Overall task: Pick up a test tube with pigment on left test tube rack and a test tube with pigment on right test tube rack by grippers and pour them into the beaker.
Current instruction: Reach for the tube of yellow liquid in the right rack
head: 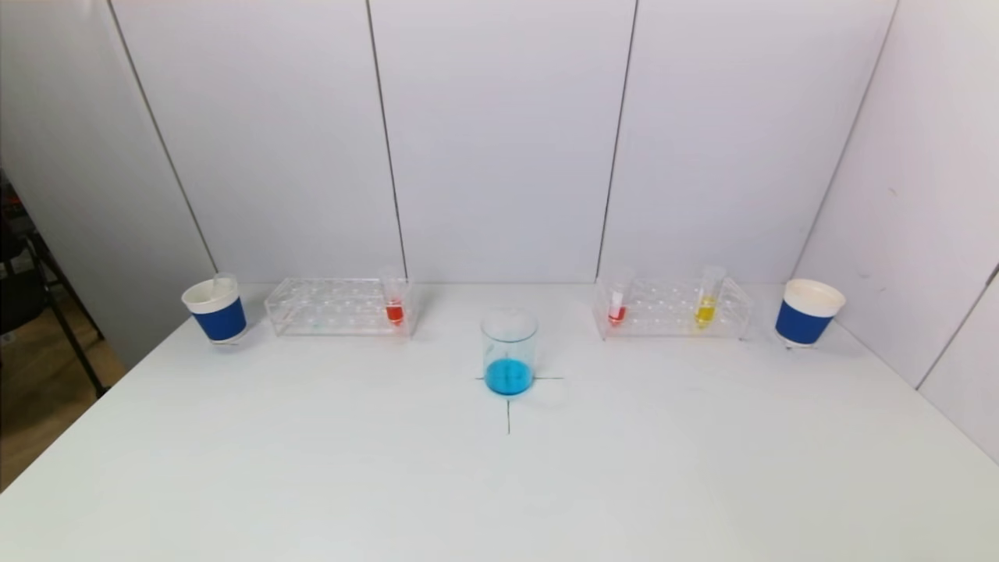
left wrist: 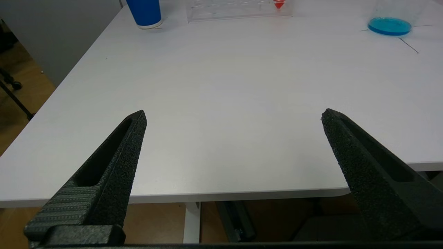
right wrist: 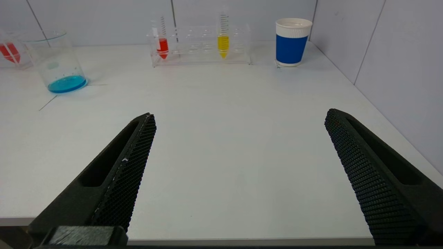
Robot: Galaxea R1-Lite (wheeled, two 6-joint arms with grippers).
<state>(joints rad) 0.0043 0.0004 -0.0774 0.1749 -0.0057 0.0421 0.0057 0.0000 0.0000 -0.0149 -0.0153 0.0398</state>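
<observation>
A clear beaker (head: 509, 351) with blue liquid stands mid-table; it also shows in the right wrist view (right wrist: 55, 62). The left clear rack (head: 339, 307) holds one tube with red pigment (head: 394, 300). The right clear rack (head: 673, 308) holds a red tube (head: 617, 300) and a yellow tube (head: 707, 300), also seen in the right wrist view as the red tube (right wrist: 162, 41) and yellow tube (right wrist: 223, 38). My left gripper (left wrist: 233, 116) is open and empty at the table's near edge. My right gripper (right wrist: 240, 116) is open and empty over the table's near right part. Neither shows in the head view.
A blue-and-white paper cup (head: 215, 308) stands left of the left rack with a clear tube in it. Another cup (head: 808, 312) stands right of the right rack. White walls close the back and right. A black cross (head: 509, 402) marks the table under the beaker.
</observation>
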